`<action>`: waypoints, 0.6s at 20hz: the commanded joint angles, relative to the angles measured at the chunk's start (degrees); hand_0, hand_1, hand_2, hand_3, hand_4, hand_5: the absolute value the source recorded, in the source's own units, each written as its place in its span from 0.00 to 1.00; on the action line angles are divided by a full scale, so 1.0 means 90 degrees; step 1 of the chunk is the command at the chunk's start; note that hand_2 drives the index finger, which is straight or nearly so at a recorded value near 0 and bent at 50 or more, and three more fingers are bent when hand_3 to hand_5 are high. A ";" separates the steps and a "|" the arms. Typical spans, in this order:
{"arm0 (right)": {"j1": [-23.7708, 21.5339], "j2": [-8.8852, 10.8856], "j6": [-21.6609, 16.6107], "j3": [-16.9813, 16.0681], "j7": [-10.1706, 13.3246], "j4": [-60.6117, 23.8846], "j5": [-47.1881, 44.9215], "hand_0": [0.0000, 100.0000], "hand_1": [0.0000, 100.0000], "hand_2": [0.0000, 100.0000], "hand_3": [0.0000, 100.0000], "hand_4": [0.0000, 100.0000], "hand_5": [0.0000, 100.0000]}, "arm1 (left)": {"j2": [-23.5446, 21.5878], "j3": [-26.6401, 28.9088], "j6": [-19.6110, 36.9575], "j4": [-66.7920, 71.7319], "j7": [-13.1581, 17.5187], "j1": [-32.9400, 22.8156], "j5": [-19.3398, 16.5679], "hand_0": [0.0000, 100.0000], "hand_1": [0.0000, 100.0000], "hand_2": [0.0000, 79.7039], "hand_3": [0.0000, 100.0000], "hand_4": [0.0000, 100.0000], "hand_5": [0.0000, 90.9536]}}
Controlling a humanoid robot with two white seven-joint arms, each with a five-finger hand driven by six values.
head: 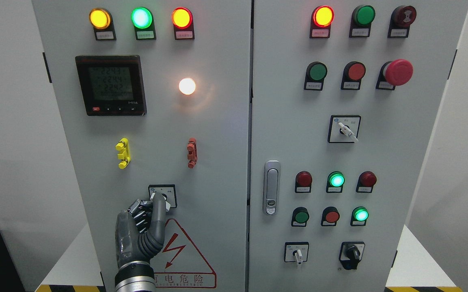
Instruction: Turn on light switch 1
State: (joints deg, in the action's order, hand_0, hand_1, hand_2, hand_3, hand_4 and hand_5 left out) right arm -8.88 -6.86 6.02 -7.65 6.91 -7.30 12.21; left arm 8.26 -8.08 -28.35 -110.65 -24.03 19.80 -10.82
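The left hand (142, 227) comes up from the bottom edge, left of the middle, against the left door (152, 121) of a grey 2-door control cabinet. Its thumb (158, 211) points straight up with the tip on the knob of a small rotary switch (162, 196), low on that door. The other fingers (139, 211) are curled in beside the thumb. It cannot be told whether they actually pinch the knob or only touch it. The knob is mostly hidden behind the thumb, so its position cannot be read.

Right below the switch is a red-bordered warning triangle (179, 247) with a lightning bolt; the wrist covers its left corner. Above the switch sit a yellow clip (123, 153) and a red clip (192, 152), well apart. Higher up, a round white lamp (187, 86) is glowing, and to its left is a black digital meter (111, 85) with a lit screen. Along the top of the door 3 pilot lights (141, 18) are lit: yellow, green, orange-red.

The right door (400, 142) carries a chrome door handle (271, 187) near its left edge, a red mushroom button (398, 72), rows of red and green buttons, some lit, and 3 more selector switches (344, 129). The right hand is out of the picture.
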 commanded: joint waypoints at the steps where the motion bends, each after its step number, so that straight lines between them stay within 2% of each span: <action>1: 0.0000 0.0000 -0.0005 0.0000 -0.0006 0.0000 0.0001 0.05 0.00 0.00 0.00 0.00 0.00 | 0.0000 -0.0011 -0.0004 0.0000 -0.0015 -0.0003 0.0001 0.50 0.32 0.78 1.00 1.00 0.96; 12: 0.0000 0.0000 -0.0005 0.0000 -0.0006 0.0000 0.0001 0.05 0.00 0.00 0.00 0.00 0.00 | 0.0000 -0.0021 -0.0004 0.0000 -0.0015 -0.0012 0.0001 0.30 0.34 0.82 1.00 1.00 0.96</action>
State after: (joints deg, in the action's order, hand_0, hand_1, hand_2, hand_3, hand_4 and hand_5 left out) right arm -8.88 -6.86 6.02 -7.65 7.22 -7.30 12.20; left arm 8.26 -8.16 -28.35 -110.64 -24.48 19.73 -10.81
